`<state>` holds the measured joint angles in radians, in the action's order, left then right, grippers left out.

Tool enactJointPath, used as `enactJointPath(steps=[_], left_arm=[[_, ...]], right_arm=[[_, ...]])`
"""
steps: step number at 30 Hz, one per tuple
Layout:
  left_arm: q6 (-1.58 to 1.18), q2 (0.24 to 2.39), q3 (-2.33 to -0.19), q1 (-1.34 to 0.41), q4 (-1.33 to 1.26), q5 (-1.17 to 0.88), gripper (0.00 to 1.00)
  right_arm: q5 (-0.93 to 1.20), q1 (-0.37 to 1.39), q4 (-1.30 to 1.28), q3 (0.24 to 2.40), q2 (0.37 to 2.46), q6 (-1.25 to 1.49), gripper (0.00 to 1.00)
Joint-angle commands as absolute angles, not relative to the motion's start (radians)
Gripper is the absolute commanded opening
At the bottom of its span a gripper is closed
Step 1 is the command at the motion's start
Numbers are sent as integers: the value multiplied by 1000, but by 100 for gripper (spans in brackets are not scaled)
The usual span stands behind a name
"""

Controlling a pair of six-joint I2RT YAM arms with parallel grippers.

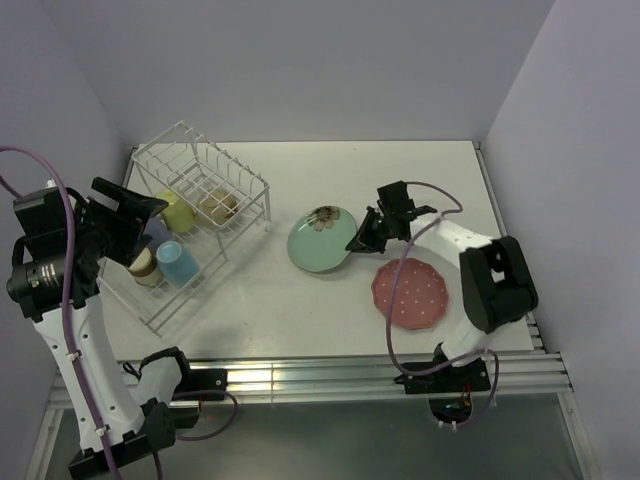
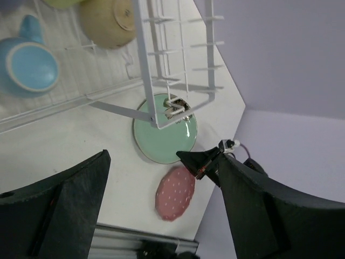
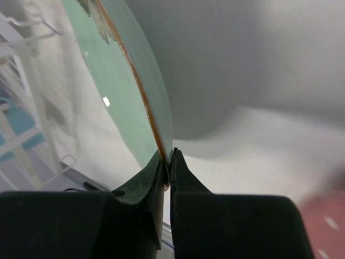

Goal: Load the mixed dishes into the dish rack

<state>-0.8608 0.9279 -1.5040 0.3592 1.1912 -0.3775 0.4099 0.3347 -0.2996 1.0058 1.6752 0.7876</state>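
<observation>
My right gripper [image 1: 357,243] is shut on the right rim of the mint-green flower plate [image 1: 320,240], which is tilted just right of the dish rack [image 1: 235,172]. In the right wrist view the fingertips [image 3: 161,162] pinch the rim of the plate [image 3: 121,91]. The pink white-dotted plate [image 1: 411,293] lies flat near the right arm. The rack holds the yellow mug [image 1: 178,212], the cream bowl [image 1: 218,207], the light blue mug [image 1: 178,264] and the cream cup [image 1: 145,266] with a brown band. My left gripper [image 1: 138,215] is open and empty above the rack's left side, partly hiding the lavender cup [image 1: 156,233].
The left wrist view shows the blue mug [image 2: 27,67], cream bowl [image 2: 108,21], rack frame [image 2: 143,59], mint plate [image 2: 161,135] and pink plate [image 2: 175,193]. Walls close the table at back and both sides. A metal rail [image 1: 330,375] runs along the near edge.
</observation>
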Motion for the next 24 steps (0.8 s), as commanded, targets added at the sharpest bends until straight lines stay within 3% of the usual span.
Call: enactJointPath(steps=[1, 5, 9, 13, 19, 24], left_arm=[[-781, 956, -1537, 321, 1111, -551, 85], [-795, 991, -1569, 169, 1062, -546, 85], [-842, 1058, -1589, -122, 976, -476, 88], [-842, 1140, -1652, -308, 908, -410, 89], [-743, 1250, -1719, -360, 868, -503, 96], [-603, 1344, -1779, -360, 942, -604, 99]], right_arm=[[276, 319, -442, 968, 1486, 698, 0], [290, 314, -538, 992, 1347, 657, 0], [371, 296, -620, 1034, 1270, 626, 0], [417, 281, -699, 1086, 1204, 597, 0], [501, 247, -866, 1184, 1080, 563, 0], [698, 244, -968, 1216, 1019, 578, 0]])
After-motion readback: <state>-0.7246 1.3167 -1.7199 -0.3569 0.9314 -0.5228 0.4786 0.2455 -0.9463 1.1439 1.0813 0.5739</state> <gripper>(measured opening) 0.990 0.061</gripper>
